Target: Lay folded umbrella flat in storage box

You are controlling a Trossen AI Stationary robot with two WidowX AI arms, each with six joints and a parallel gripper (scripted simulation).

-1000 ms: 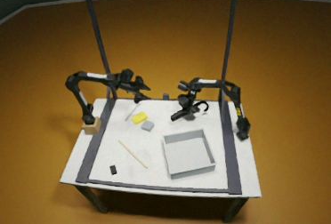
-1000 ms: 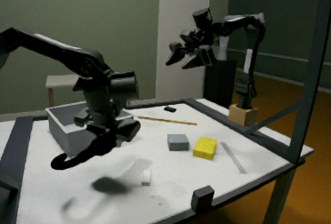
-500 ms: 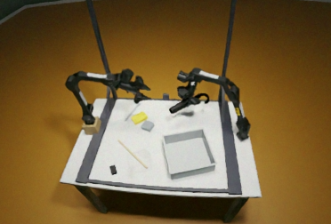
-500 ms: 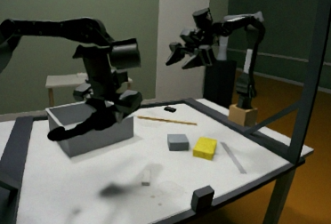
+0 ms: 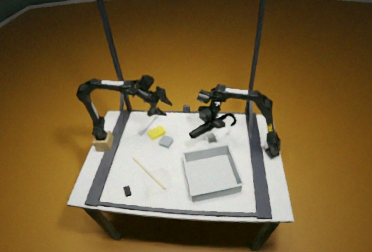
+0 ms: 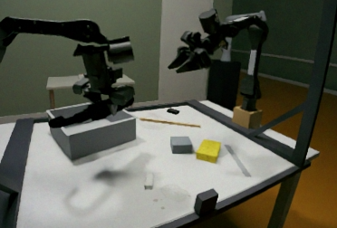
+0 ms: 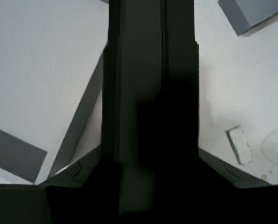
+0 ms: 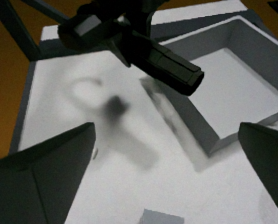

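The black folded umbrella (image 5: pixel 208 126) with a curved handle hangs tilted in the air, just beyond the far wall of the grey storage box (image 5: pixel 212 171). My left gripper (image 5: pixel 213 121) is shut on its middle. The umbrella fills the left wrist view (image 7: pixel 150 100). It also shows in the exterior view (image 6: pixel 83 113), over the box (image 6: pixel 92 132), and in the right wrist view (image 8: pixel 160 62). The box is empty inside (image 8: pixel 225 90). My right gripper (image 5: pixel 162 98) (image 6: pixel 187 59) is open and empty, raised above the far left of the table.
A yellow block (image 5: pixel 156 132), a grey block (image 5: pixel 166 141), a wooden stick (image 5: pixel 149 173) and a small black block (image 5: pixel 127 191) lie left of the box. A small white piece (image 6: pixel 149 180) and a dark cube (image 6: pixel 206 202) sit near the table edge. Frame posts stand at the back.
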